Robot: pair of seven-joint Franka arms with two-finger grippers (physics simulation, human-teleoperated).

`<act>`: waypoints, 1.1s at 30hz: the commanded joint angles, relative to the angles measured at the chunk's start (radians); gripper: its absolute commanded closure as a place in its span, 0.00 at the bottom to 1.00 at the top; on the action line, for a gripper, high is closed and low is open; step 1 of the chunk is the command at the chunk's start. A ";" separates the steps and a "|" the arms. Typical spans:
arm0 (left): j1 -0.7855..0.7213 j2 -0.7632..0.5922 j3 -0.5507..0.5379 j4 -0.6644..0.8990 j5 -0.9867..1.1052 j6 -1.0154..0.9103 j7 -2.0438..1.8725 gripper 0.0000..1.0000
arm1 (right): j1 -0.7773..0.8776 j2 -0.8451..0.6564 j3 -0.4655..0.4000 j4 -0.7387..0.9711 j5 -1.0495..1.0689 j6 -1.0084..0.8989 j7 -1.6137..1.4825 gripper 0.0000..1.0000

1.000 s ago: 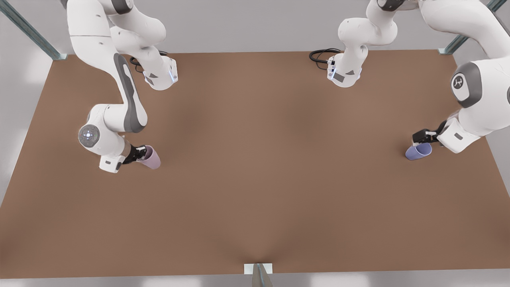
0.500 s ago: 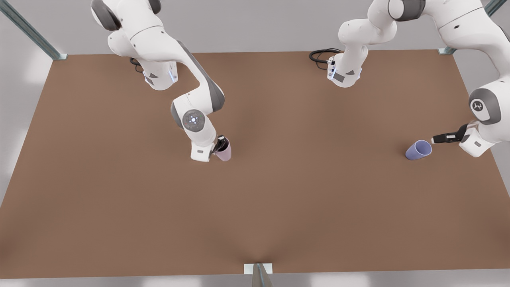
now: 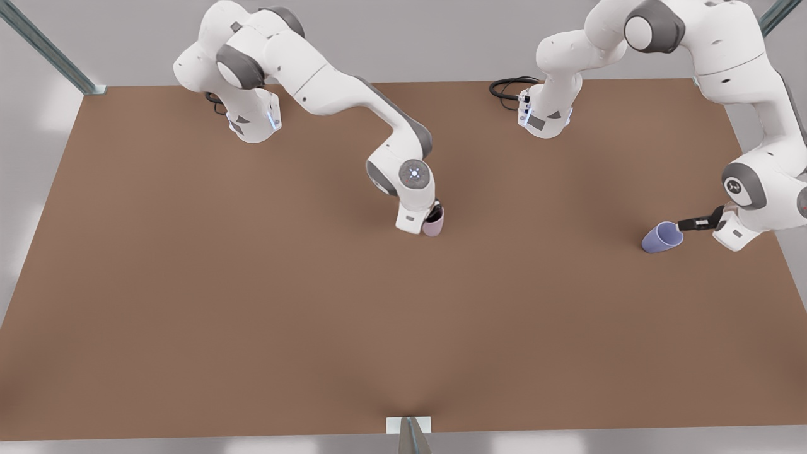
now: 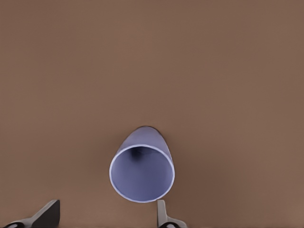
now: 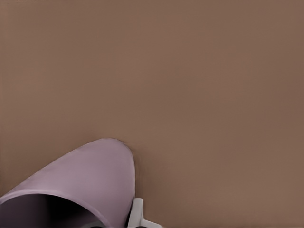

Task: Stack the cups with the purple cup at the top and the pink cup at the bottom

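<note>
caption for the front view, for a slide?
Right gripper holds the pink cup near the table centre; left gripper, open, sits beside the purple cup.

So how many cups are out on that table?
2. The pink cup is near the table's middle, held by the right gripper. The purple cup stands at the front view's right, just ahead of the left gripper, whose fingers are open.

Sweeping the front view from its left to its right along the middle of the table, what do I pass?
Right gripper shut on the pink cup → purple cup standing upright on the table → left gripper, open, beside its rim.
</note>
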 commanded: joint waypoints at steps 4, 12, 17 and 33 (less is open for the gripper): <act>0.022 0.021 0.000 -0.053 -0.007 0.151 0.076 0.00 | 0.000 0.023 0.010 -0.005 -0.007 0.055 0.429 0.79; 0.041 0.054 0.000 -0.072 -0.014 0.194 0.074 0.00 | 0.000 0.034 0.009 -0.011 -0.007 0.055 0.423 0.03; 0.041 0.060 0.000 -0.073 -0.014 0.202 0.071 0.00 | 0.002 0.028 0.009 -0.009 -0.007 0.055 0.409 0.00; 0.041 0.100 -0.001 -0.076 -0.096 0.214 0.054 0.57 | -0.346 -0.406 -0.028 -0.114 -0.096 -0.388 -0.071 0.00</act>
